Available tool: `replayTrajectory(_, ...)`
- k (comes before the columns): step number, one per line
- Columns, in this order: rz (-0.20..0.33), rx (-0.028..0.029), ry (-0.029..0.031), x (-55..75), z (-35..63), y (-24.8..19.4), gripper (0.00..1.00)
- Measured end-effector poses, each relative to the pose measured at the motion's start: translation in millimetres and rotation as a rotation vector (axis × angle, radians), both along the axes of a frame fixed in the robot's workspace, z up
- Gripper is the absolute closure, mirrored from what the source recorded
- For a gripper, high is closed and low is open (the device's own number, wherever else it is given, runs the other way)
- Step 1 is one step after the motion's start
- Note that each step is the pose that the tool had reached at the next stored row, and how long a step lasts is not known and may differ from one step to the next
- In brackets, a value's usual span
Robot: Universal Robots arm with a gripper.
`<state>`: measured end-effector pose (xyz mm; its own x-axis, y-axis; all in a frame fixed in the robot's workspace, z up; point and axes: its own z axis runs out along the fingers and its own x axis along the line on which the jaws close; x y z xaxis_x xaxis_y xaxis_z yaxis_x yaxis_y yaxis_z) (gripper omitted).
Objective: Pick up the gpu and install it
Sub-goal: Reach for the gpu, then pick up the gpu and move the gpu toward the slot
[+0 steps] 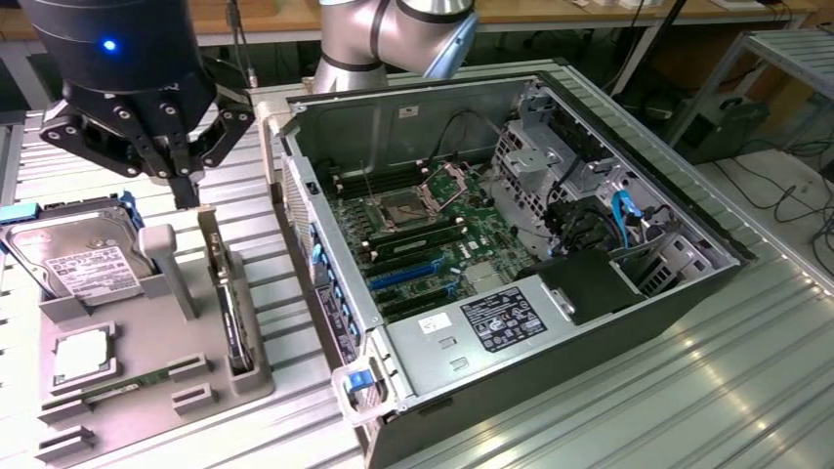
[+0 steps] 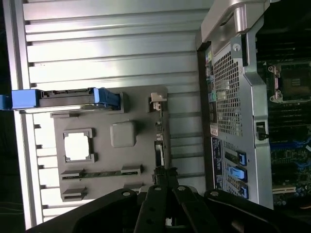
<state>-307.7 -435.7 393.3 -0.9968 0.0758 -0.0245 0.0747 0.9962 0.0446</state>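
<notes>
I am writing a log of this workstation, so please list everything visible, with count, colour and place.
gpu: one, dark seen edge-on, standing in the tray's slot nearest the case
hard drive: one, silver, blue carrier, on tray
processor: one, silver, tray's middle
memory stick: one, green, tray slot beside the processor
tray: one, grey, exterior view's left
computer case: one, grey, open, centre
table: one, ribbed metal, underneath
gripper: one, black, shut, above the tray
arm: one, grey, behind the case

Bright overhead light, cool cast
Hard glare off ribbed table (image 2: 112,53) slats in wrist view; softer sheen at exterior view's right; case (image 1: 391,127) interior shaded; gripper (image 2: 163,174) dark, nearly silhouetted
</notes>
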Motion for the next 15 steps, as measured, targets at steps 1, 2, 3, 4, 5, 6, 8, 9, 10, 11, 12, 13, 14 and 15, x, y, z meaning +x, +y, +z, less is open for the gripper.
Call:
replayTrajectory(1,0.0,0.0,0.0001,-2.7,0.0,-0.5,0.89)
replayTrajectory(2,0.0,0.0,0.0001,-4.8,0.0,-0.8,0.89)
replayTrajectory(3,0.0,-0.0001,0.0002,-6.3,0.1,-1.1,0.89)
replayTrajectory(4,0.0,0.0,0.0001,-6.9,0.1,-1.3,0.89)
replayTrajectory(5,0.0,0.0,0.0001,-6.9,0.1,-1.3,0.89)
replayTrajectory(6,0.0,0.0,0.0001,-6.9,0.0,-1.3,0.89)
replayTrajectory(8,0.0,0.0,0.0,-6.9,0.0,-1.3,0.89)
replayTrajectory(9,0.0,0.0,0.0,-6.9,0.0,-1.3,0.89)
replayTrajectory(10,0.0,0.0,0.0001,-6.9,0.1,-1.3,0.89)
replayTrajectory(11,0.0,0.0,0.0,-6.9,0.0,-1.3,0.89)
replayTrajectory(12,0.0,0.0,0.0001,-6.9,0.1,-1.3,0.89)
replayTrajectory(13,0.0,0.0,0.0001,-6.9,0.0,-1.3,0.89)
replayTrajectory(14,0.0,0.0,0.0001,-6.9,0.0,-1.3,0.89)
replayTrajectory(15,0.0,0.0,0.0,-6.9,0.0,-1.3,0.89)
